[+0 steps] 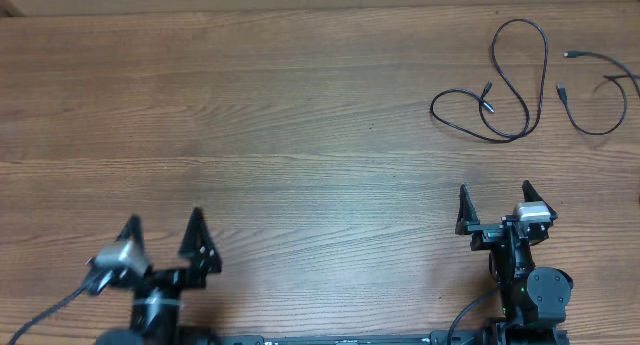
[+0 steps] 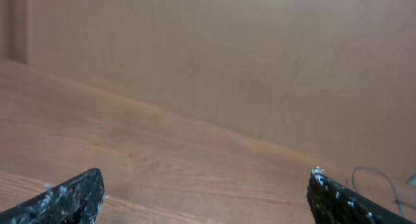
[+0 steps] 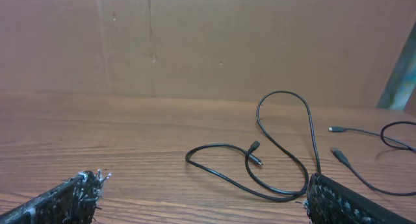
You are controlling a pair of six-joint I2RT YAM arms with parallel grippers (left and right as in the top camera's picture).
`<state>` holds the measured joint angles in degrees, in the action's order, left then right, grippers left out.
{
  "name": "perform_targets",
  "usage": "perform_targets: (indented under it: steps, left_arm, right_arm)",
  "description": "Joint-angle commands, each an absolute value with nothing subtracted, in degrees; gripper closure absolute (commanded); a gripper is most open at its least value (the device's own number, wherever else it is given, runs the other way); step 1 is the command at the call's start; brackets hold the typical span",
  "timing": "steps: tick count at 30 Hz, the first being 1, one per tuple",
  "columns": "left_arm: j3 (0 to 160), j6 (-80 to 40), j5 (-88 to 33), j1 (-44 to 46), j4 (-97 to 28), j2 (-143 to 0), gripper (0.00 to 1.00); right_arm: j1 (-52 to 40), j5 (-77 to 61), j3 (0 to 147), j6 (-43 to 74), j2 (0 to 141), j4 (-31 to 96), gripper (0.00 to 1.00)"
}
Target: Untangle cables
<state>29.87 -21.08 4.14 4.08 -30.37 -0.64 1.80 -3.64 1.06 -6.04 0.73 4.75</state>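
Left gripper [image 1: 163,219] is sitting at the near left of the table [image 1: 250,135]. Its fingers [image 2: 71,199] are standing spread wide, holding and touching nothing.

Right gripper [image 1: 495,191] is sitting at the near right. Its fingers [image 3: 341,203] are likewise standing fully apart with nothing between them.

The looped cable [image 1: 545,65] is lying at the far right of the table, well beyond the right gripper, curling into a tall loop. The second cable [image 1: 600,132] is lying just beside it, to its right. The two are probably not crossing, though the frame edge is cutting off the second one.
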Motion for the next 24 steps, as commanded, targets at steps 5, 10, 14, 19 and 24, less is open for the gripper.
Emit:
perform_targets:
  steps: [5,10,14,19,24]
  left_arm:
    - [16.5,-21.9,1.4,3.8,-16.6,-0.3,0.0]
    - [10.3,-21.9,1.4,3.8,-10.0,-0.3,0.0]
    - [5.7,-21.9,1.4,3.8,-3.9,-0.3,0.01]
    - [1.8,-21.8,1.4,3.8,-0.7,-0.3,0.01]
    - [0.3,-21.8,1.4,3.8,-2.5,-0.3,0.0]
  right_arm:
    - [2.0,-3.6,0.5,-6.3,0.3,4.6,0.0]
    - [2.0,-3.6,0.5,-6.3,0.3,4.6,0.0]
    - [2.0,-3.6,0.5,-6.3,0.3,4.6,0.0]
    - [2.0,-3.6,0.5,-6.3,0.3,4.6,0.0]
    - [2.0,-3.6,0.5,-6.3,0.3,4.6,0.0]
